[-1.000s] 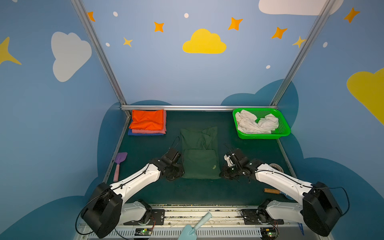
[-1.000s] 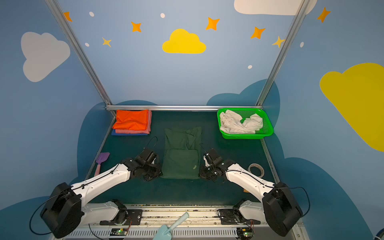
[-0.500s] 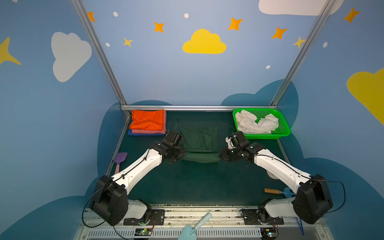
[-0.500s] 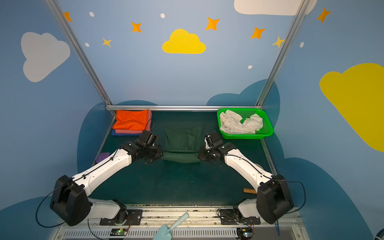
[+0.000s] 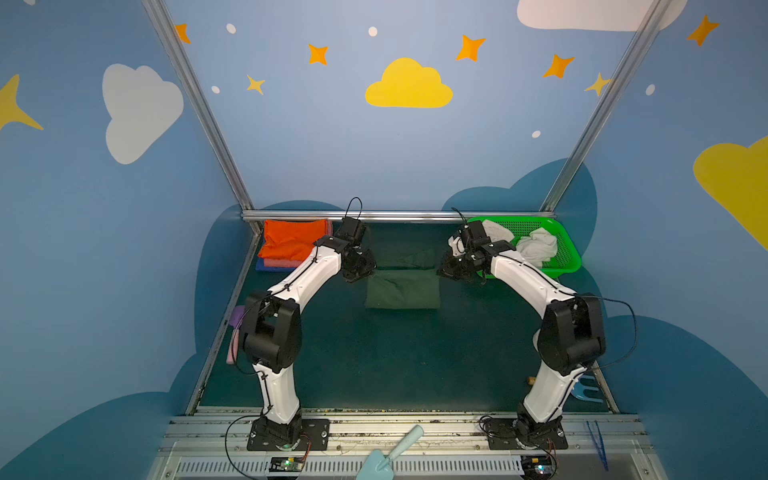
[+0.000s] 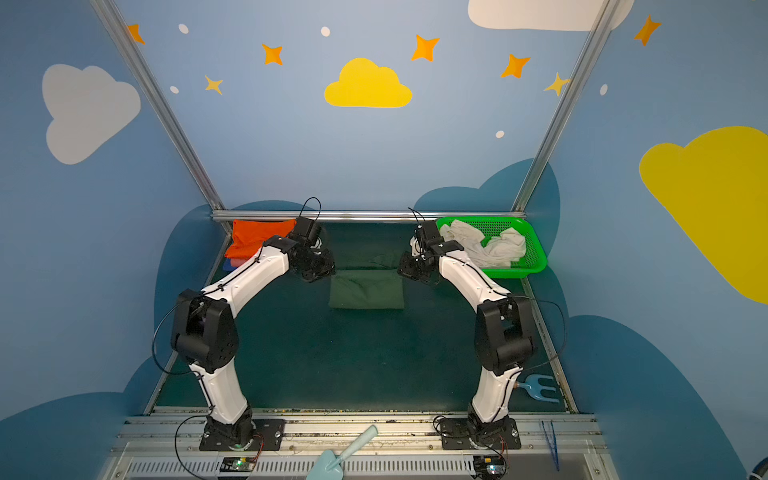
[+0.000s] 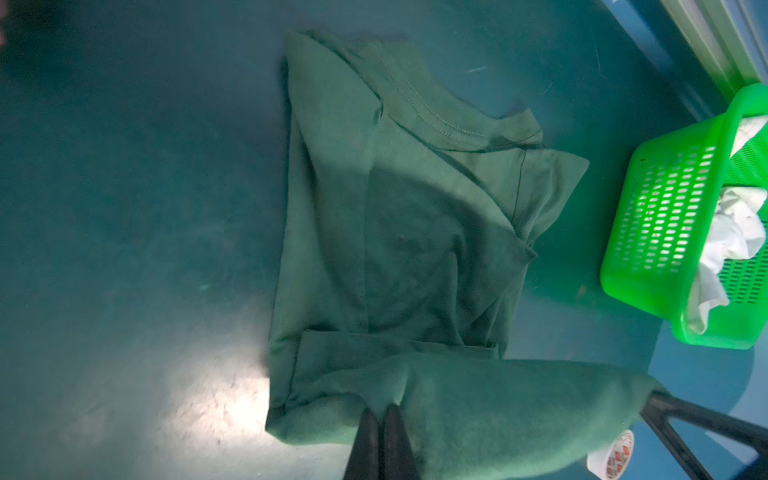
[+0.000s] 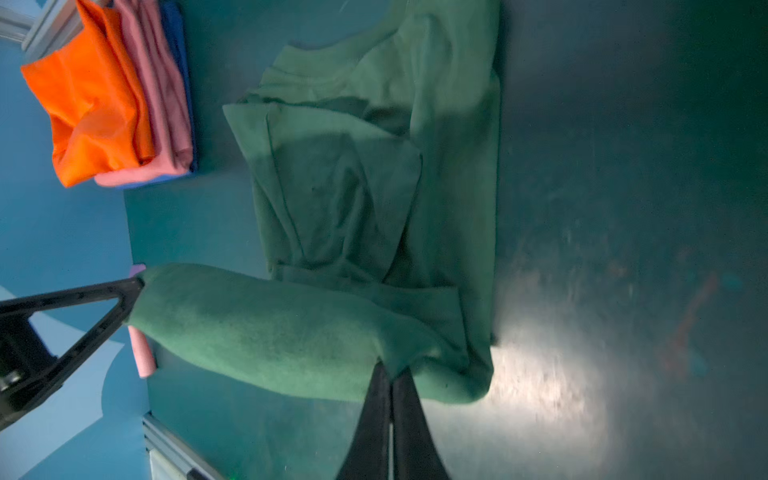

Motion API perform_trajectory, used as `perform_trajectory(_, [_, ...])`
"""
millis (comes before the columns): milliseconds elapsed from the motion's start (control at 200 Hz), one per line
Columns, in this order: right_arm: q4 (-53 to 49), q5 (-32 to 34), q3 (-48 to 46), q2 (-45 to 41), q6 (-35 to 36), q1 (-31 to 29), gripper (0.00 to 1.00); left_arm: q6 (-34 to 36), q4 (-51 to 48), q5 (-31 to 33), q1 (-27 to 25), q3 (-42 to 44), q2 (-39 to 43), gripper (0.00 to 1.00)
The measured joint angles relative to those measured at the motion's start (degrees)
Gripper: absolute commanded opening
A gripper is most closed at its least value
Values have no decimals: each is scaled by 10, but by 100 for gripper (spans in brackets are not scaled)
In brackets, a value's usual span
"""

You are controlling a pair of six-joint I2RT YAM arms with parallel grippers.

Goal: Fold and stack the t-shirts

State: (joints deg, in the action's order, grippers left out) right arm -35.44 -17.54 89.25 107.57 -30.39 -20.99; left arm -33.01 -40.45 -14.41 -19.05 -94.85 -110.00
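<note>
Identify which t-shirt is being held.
The dark green cloth t-shirt: the left gripper and right gripper pinch its edge; the orange-topped folded stack and the white crumpled t-shirt lie untouched.

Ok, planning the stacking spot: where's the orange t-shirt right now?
In both top views the orange t-shirt tops the folded pile in the table's far-left corner.

In a top view the blue t-shirt (image 5: 268,269) shows only an edge under the pink t-shirt (image 5: 282,262) left of centre, the left arm (image 5: 307,276) hides part of the pink-handled tool (image 5: 232,349), and the bottom edge crops the trowel (image 5: 399,446).
</note>
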Motion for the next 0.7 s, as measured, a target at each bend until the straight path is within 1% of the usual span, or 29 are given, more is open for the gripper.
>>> perform_trajectory(145, [-19,-21,88,84,15,16,0,16,-14,-18,19,-83,-74,5])
perform_trajectory(270, [-33,-40,154,144,24,26,0,24,-23,-34,35,-131,-127,5])
perform_trajectory(360, [-38,-51,183,167,28,31,0,26,-29,-46,42,-165,-157,5])
perform_trajectory(456, [-40,-59,183,167,33,32,0,26,-30,-56,45,-174,-164,5])
perform_trajectory(516, [-28,-62,162,155,34,32,0,26,-24,-60,45,-163,-156,5])
perform_trajectory(556, [-20,-63,134,140,34,31,0,26,-15,-62,44,-141,-143,5])
perform_trajectory(621, [-8,-65,76,104,31,28,0,24,-2,-66,40,-84,-107,5])
perform_trajectory(701, [9,-65,-6,48,26,23,0,19,19,-68,31,8,-43,5])
